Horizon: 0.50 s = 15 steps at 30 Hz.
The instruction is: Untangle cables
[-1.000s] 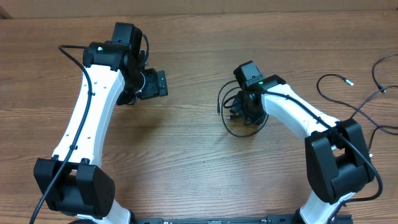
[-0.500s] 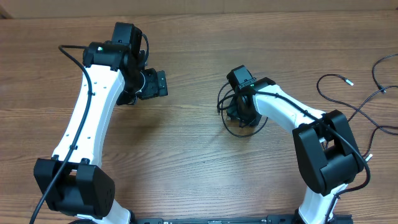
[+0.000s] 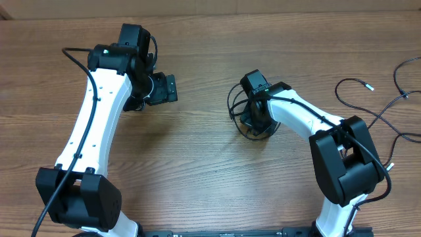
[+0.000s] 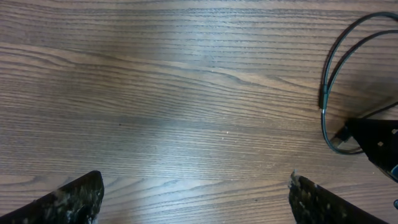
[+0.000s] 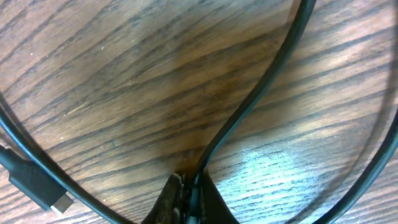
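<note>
Overhead: found a coiled bundle of cables [image 3: 232,105] near the middle of the wooden table [image 3: 197,171], with the right gripper [image 3: 255,122] lowered onto it. Noted more loose cables [image 3: 355,81] trailing at the right edge. Saw the left gripper [image 3: 170,87] well apart from the coil, jaws spread wide.

Left wrist: saw the left gripper [image 4: 196,199] gaping over bare wood, fingertips [image 4: 74,196] at the bottom edge. Caught a cable loop [image 4: 328,74] at the far right, beside the dark right gripper [image 4: 379,140].

Right wrist: found the right gripper [image 5: 186,199] pressed together, pinching one black cable strand [image 5: 249,118]. Spotted a plug end [image 5: 34,183] lying lower left on the wood.
</note>
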Each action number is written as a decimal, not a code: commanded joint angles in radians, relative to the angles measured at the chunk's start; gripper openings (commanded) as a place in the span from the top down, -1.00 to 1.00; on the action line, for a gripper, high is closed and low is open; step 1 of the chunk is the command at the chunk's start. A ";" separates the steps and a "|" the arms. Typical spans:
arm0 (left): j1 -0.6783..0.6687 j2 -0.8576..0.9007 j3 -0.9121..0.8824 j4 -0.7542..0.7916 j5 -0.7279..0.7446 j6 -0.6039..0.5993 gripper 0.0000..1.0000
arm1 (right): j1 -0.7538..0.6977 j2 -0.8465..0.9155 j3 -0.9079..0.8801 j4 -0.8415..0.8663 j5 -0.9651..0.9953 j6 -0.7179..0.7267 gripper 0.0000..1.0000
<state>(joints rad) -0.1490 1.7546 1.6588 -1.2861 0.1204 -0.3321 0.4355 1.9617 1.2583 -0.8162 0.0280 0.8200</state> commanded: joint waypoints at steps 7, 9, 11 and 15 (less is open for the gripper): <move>-0.003 0.008 -0.002 0.000 0.003 0.018 -0.89 | -0.065 -0.070 0.107 -0.131 0.062 -0.152 0.93; -0.003 0.008 -0.002 -0.003 0.003 0.018 -0.89 | -0.107 -0.101 0.172 -0.196 0.117 -0.201 0.93; -0.003 0.008 -0.002 -0.004 0.003 0.019 -0.89 | -0.159 -0.122 0.248 -0.277 0.189 -0.232 0.93; -0.003 0.008 -0.002 -0.004 0.003 0.018 -0.89 | -0.320 -0.150 0.477 -0.490 0.378 -0.249 0.93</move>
<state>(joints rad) -0.1493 1.7546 1.6588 -1.2896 0.1204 -0.3325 0.2279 1.8851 1.5768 -1.2198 0.2047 0.6128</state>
